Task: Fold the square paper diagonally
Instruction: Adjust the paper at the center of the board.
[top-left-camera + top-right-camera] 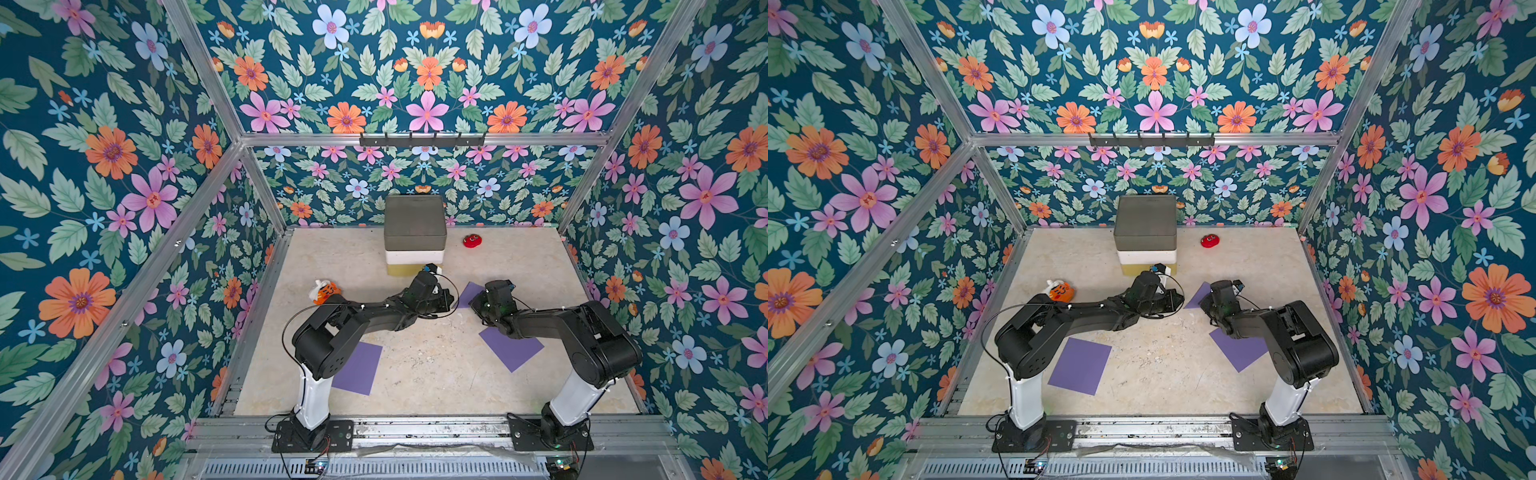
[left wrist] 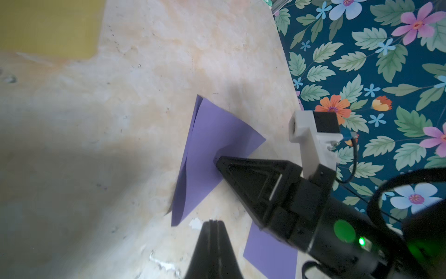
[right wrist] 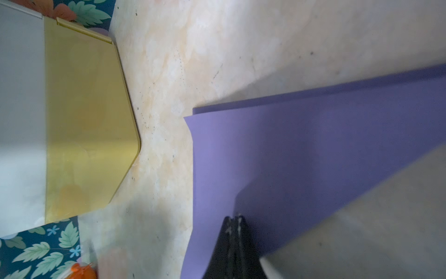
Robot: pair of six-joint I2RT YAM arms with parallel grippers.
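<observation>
1. In both top views the folded purple paper (image 1: 468, 293) (image 1: 1198, 294) lies in the middle of the cream, marbled tabletop (image 1: 415, 365). It sits between the left claw (image 1: 449, 300) and the right claw (image 1: 477, 302). Only a small pointy bit shows. The point aims at the stack of boxes (image 1: 414, 224) at the back. A left sheet (image 1: 357, 368) and a right sheet (image 1: 513, 347), both flat and purple, lie nearer, one by each arm.
2. In the left wrist view the paper (image 2: 210, 145) is a thin, smooth triangle. Its long side runs from the box end down toward the left claw (image 2: 213, 221). Two layers show along that side, not quite lined up. The left claw is squeezed tight and holds nothing, with its tip just beside a paper corner. The right claw (image 2: 218, 161) is black, pointy and closed, and its tip touches the middle of the paper.
3. In the right wrist view the right claw (image 3: 233, 218) has its fingers pressed together and rests on the paper (image 3: 313, 149). One paper corner points toward the shiny yellow box (image 3: 91, 125), which has rounded corners.
</observation>
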